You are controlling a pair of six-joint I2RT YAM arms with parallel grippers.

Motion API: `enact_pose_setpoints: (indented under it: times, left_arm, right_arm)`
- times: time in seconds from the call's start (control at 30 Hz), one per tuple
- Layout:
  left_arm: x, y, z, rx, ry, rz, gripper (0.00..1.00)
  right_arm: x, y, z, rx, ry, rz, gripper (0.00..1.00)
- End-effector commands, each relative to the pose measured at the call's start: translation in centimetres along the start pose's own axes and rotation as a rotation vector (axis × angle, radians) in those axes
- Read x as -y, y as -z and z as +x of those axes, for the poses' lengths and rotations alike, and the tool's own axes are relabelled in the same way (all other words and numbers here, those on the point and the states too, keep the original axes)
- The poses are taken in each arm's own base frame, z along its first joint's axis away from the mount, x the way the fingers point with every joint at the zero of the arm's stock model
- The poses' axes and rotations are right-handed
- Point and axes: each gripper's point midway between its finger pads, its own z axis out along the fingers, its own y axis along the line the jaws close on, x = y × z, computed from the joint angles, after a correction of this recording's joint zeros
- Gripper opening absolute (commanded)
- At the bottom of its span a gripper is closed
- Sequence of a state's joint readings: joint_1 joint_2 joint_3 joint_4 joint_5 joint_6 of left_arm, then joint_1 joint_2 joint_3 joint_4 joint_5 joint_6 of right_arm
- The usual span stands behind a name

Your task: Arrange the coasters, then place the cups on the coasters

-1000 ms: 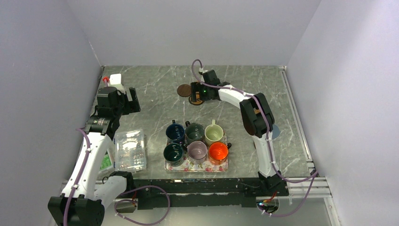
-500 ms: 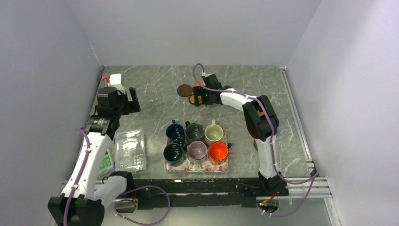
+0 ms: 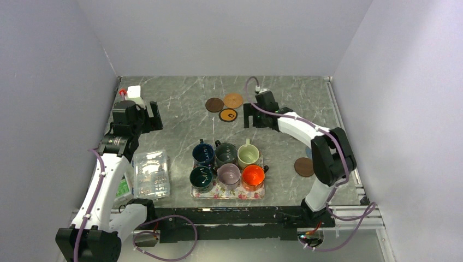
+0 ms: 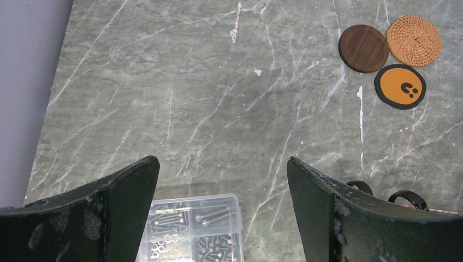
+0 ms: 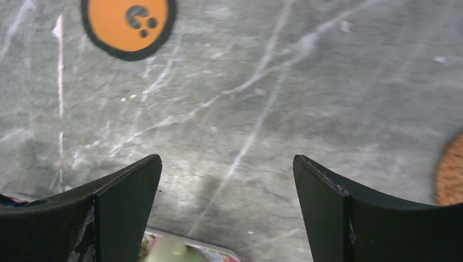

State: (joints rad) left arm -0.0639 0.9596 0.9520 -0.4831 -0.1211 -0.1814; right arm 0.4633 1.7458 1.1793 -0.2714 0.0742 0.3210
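Top view: three coasters [image 3: 233, 100] cluster far-centre on the worktop [image 3: 180, 109], a brown coaster [image 3: 304, 166] lies right, and the cups [image 3: 227, 164] crowd the tray [image 3: 226, 194]. Left wrist: left gripper [image 4: 221, 164] spread wide, empty. Right wrist: right gripper [image 5: 226, 161] apart, empty, near the orange coaster [image 5: 129, 22].

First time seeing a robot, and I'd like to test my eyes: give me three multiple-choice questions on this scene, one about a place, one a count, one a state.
1. Where do the six cups stand? A. on the flowered tray B. on a shelf C. on the floor
2. How many coasters lie grouped at the far side? A. one B. three C. six
3. The right hand is: A. shut on a cup B. shut on a coaster C. open, holding nothing
Answers: 1 A, the tray shows beneath them; 2 B, brown, woven and orange discs sit together; 3 C, its fingers stand apart with nothing between.
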Motion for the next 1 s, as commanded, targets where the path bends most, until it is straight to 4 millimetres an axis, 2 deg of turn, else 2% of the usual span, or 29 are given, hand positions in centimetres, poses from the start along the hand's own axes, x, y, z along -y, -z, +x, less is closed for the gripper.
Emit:
enact_pose_setpoints:
  times: [0.0, 0.23, 0.37, 0.53, 0.67, 0.87, 0.97]
  left_arm:
    - [0.0, 0.2, -0.8, 0.039, 0.022, 0.002, 0.94]
    - [0.0, 0.2, -0.8, 0.04, 0.022, 0.001, 0.94]
    - [0.0, 0.2, -0.7, 0.036, 0.022, -0.001, 0.94]
    - [0.0, 0.0, -0.6, 0.031, 0.021, 0.0, 0.94]
    - [-0.1, 0.0, -0.6, 0.028, 0.021, -0.002, 0.94]
    - [0.1, -0.1, -0.6, 0.027, 0.02, 0.002, 0.94]
    - [0.1, -0.2, -0.6, 0.026, 0.022, 0.006, 0.94]
  right_arm:
    - [4.9, 1.8, -0.9, 0.039, -0.047, 0.108, 0.94]
    - [13.6, 2.7, 0.2, 0.003, -0.161, 0.281, 0.89]
    - [16.4, 2.4, 0.9, -0.013, -0.194, 0.322, 0.87]
    - [18.8, 1.2, 1.0, -0.023, -0.23, 0.348, 0.84]
    - [19.5, 0.0, 0.9, -0.03, -0.265, 0.331, 0.82]
    - [18.7, -1.5, 2.2, -0.078, -0.282, 0.275, 0.8]
    - [17.6, -2.1, 2.9, -0.097, -0.284, 0.225, 0.79]
